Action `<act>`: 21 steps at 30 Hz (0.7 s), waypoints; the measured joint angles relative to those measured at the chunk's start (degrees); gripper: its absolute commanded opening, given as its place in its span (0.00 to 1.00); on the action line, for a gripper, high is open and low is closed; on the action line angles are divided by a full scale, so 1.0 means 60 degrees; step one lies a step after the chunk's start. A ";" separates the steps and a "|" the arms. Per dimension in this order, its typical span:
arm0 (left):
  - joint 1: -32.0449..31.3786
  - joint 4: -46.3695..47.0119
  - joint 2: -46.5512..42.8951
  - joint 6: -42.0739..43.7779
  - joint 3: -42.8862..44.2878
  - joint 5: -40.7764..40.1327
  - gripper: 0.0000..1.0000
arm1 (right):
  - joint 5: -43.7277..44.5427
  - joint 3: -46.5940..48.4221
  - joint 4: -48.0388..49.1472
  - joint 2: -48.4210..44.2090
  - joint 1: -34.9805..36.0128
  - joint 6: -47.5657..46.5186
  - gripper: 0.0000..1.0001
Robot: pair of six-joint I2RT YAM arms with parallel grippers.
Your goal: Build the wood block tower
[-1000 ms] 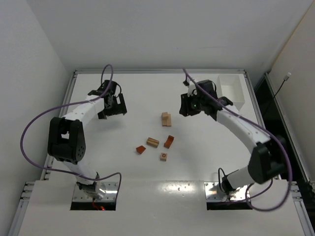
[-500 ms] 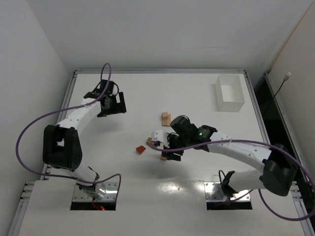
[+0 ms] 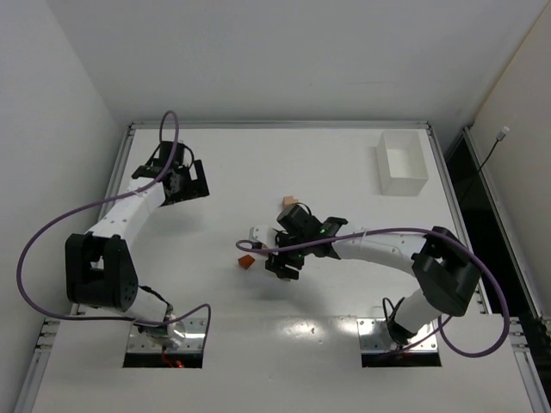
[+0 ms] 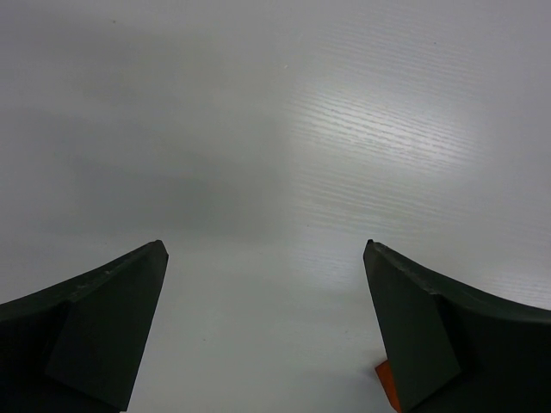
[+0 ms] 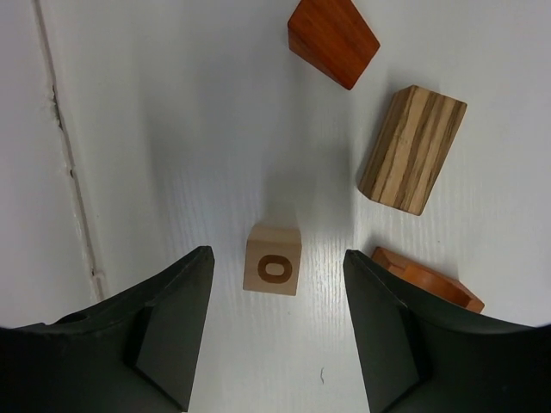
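**Mia:** Is the tower up?

**Tom:** No. The wood blocks [image 3: 246, 261] lie on the bench [image 3: 344, 155], near the right claw [image 5: 276, 250].

**Mia:** What is that claw doing?

**Tom:** It is about half open and holds nothing. A little cube [image 5: 273, 260] with a ring mark sits right between its fingers, touching neither.

**Mia:** And the others?

**Tom:** A striped block [image 5: 412, 148] lies ahead of the right finger. A red-brown wedge [image 5: 333, 30] is farther ahead. An orange-brown piece [image 5: 428, 280] peeks out from behind the right finger.

**Mia:** The left claw [image 4: 263, 243]?

**Tom:** Wide open, with only bare bench under it, well apart from the blocks.
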 measured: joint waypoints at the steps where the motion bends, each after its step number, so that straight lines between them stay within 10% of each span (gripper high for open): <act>1: 0.0055 0.0000 0.0018 0.0007 0.0000 0.0000 0.97 | 0.0018 0.0033 -0.0004 0.0051 0.0000 0.0040 0.59; 21: 0.0284 -0.0372 0.1005 0.0033 0.0528 0.0197 0.97 | 0.0000 -0.0036 -0.0106 0.0397 0.0000 -0.0095 0.58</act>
